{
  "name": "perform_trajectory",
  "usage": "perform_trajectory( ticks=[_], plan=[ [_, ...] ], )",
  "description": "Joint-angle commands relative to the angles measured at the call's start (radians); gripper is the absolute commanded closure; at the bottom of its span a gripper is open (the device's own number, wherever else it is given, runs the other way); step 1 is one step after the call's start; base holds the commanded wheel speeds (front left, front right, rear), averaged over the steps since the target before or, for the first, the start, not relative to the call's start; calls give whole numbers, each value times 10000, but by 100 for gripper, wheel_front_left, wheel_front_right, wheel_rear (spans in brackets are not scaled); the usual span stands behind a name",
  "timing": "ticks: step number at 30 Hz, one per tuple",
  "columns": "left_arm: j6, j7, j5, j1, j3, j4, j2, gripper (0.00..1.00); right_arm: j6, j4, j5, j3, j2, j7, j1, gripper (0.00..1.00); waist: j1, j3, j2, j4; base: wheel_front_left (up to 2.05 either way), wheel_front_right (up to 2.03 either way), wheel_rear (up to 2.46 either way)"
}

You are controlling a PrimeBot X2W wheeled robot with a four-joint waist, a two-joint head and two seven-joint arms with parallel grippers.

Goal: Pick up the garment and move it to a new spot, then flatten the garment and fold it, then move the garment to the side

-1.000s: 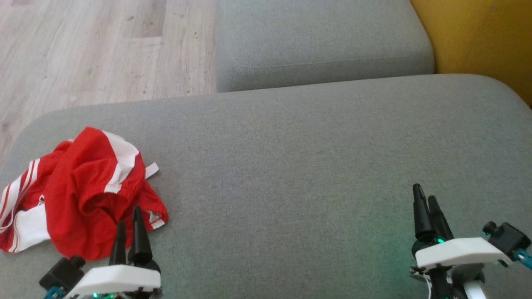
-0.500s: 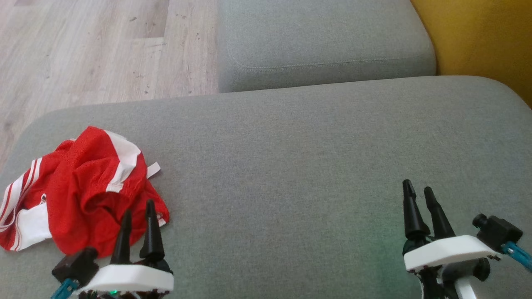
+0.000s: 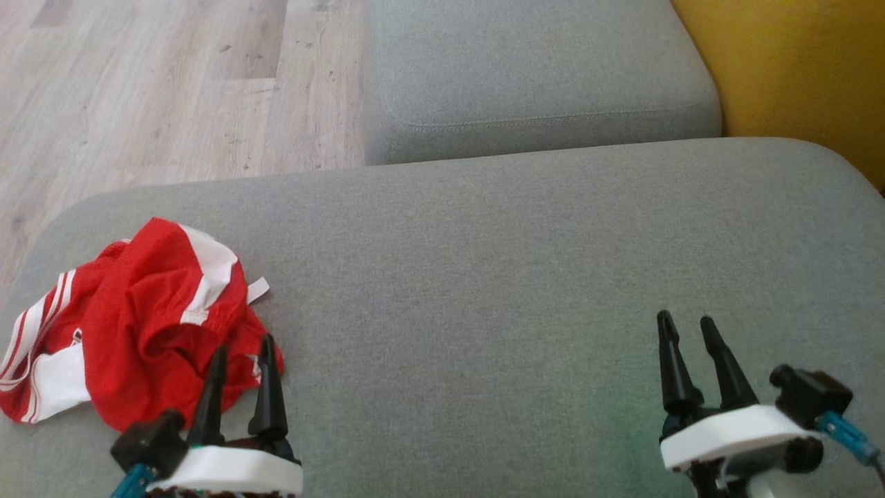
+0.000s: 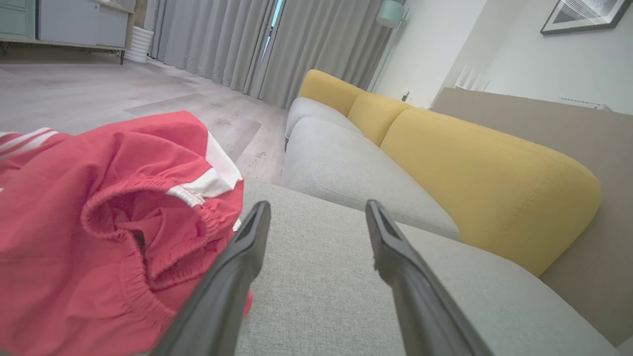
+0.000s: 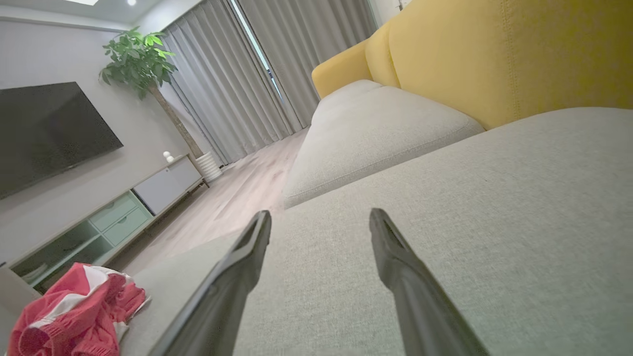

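Both have crept inward, jaws wide and empty: left gripper with the garment just to its left, right gripper over the cushion.

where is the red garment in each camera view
Head view: garment crumpled at lower left on the grey cushion, just beyond the left gripper.
Left wrist view: garment on the left side, large and close.
Right wrist view: garment small, in the bottom left corner.
Shared landmark: yellow backrest, toward the right in all three.
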Motion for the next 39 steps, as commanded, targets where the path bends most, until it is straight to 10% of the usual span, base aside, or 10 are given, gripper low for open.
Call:
perform_trajectory(
  ticks=[1,39],
  plan=[
    [40,-140,322,-284,106,-320,152,0,-5,-345,-327,187,-70,-167,-312,0,0,-11,0,-2,0,0,0],
    [-304,-1182,4482,-131,51,82,109,0,-7,-273,-4876,673,-95,-1204,-81,0,0,-433,0,13,0,0,0]
  ],
)
